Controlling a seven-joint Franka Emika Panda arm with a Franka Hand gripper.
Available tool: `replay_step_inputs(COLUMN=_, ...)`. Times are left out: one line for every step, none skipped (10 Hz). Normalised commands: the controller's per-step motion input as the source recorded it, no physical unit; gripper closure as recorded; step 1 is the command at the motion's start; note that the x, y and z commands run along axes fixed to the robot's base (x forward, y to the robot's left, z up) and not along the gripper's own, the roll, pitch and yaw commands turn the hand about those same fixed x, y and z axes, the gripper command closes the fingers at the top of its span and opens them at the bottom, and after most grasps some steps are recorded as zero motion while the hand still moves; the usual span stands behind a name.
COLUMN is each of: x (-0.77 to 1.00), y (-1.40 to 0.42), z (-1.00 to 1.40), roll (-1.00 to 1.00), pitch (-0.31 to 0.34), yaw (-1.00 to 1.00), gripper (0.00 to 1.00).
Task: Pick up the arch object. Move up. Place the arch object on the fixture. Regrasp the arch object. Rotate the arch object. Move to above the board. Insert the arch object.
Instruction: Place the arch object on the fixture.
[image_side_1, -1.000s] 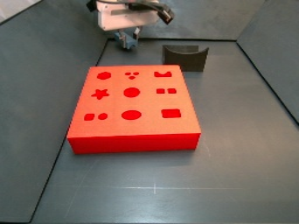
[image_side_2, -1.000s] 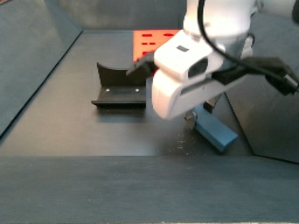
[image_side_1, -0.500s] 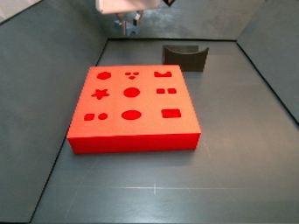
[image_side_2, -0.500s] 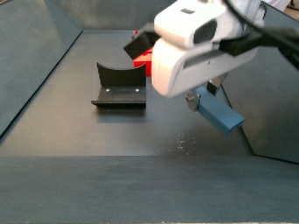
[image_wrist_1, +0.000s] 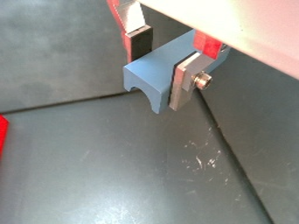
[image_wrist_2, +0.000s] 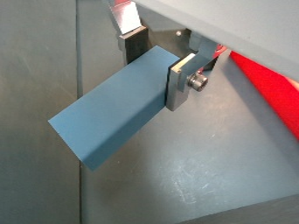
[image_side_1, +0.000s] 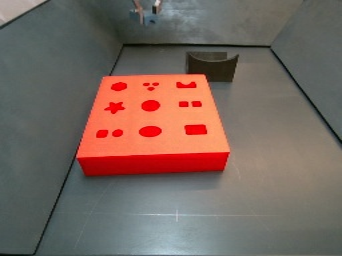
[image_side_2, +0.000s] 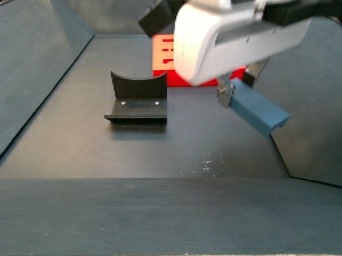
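The arch object is a slate-blue block with a curved notch in one end, and the gripper is shut on it near that end. In a wrist view the block sticks out long past the fingers. In a side view the gripper holds the block tilted, well above the floor and right of the fixture. In a side view the gripper is at the picture's top edge, beyond the board and left of the fixture.
Grey walls enclose the dark floor on all sides. A strip of the red board shows beside the gripper in a wrist view. Pale scratch marks lie on the floor below the held block.
The gripper has risen with the arch object, which was near the floor one second ago and now hangs high above it. Board and fixture have not moved.
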Motion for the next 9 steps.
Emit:
replay_step_inputs(x=-0.03, y=-0.01, z=1.0, roll=0.1, pitch=0.078, yaw=0.02, gripper=1.0)
replay_step_inputs(x=-0.03, y=-0.01, z=0.94, roll=0.11, pitch=0.085, yaw=0.03, gripper=1.0)
replay_step_inputs(x=-0.03, y=0.0, z=0.8, roll=0.11, pitch=0.089, yaw=0.03, gripper=1.0)
replay_step_inputs(x=-0.02, y=0.0, z=0.62, roll=0.09, pitch=0.085, yaw=0.02, gripper=1.0)
replay_step_inputs(x=-0.01, y=0.01, z=0.48, roll=0.08, pitch=0.091, yaw=0.02, gripper=1.0)
replay_step_inputs(x=0.0, y=0.01, z=0.33, roll=0.07, pitch=0.097, yaw=0.03, gripper=1.0)
replay_step_inputs(x=1.0, y=-0.5, z=0.01, roll=0.15, pitch=-0.176, yaw=-1.0, gripper=1.0)
replay_step_inputs(x=1.0, y=-0.5, z=-0.03, roll=0.15, pitch=-0.17, yaw=-1.0, gripper=1.0)
replay_step_inputs(x=1.0, y=-0.45, z=-0.03, roll=0.16, pitch=-0.18, yaw=-1.0, gripper=1.0)
